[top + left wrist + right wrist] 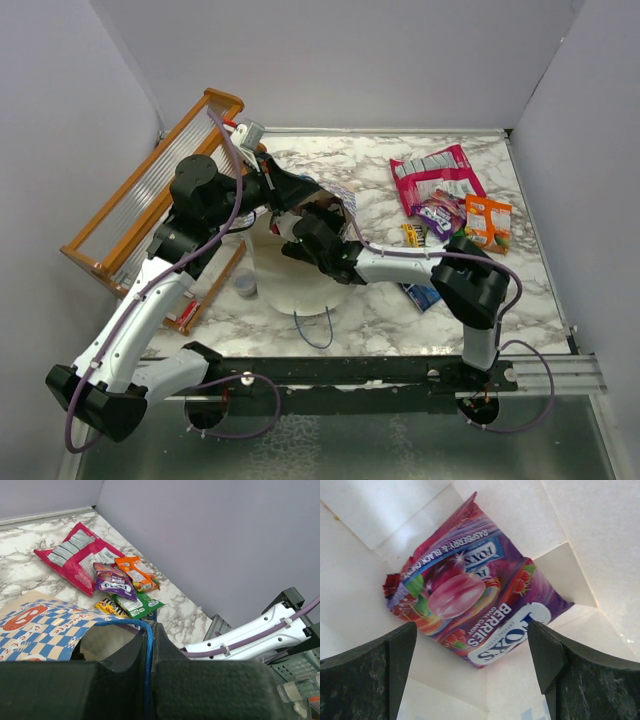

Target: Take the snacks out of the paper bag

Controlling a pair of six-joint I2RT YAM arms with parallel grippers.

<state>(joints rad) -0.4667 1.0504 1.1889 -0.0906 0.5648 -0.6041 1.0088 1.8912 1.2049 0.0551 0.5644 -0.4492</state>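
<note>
At 10 o'clock on the table, the rack leans along the left wall. The cup stands at the bag's 9 o'clock. The left gripper is pinched tight on the blue handle and holds the mouth of the bag up near the table's centre. A second string loop trails loose at the bag's 6 o'clock.

The right gripper is down inside the bag with its jaws spread wide, gripping nothing. One finger sits on each side of a berry packet, which lies flat on the cream floor with a corner toward 12 o'clock in the wrist view.

The berry packet looks light, soft and glossy. It will likely crumple under the pads and could slide out of a shallow pinch. The surest hold seems to be across its filled middle, with the fingers pressed down to the floor, not on a thin sealed edge. The paper walls look flimsy and may buckle if a finger snags them.

At 2 o'clock lie the snacks already out of the bag:
- the pouch
- a purple wrapper
- an orange one
- the yellow bar
- a green wrapper

The blue packet lies at 4 o'clock, by the right arm's elbow.

The tabletop is smooth, flat and marble-patterned, and plain pale walls close it in on three sides. Room inside the bag is tight.
</note>
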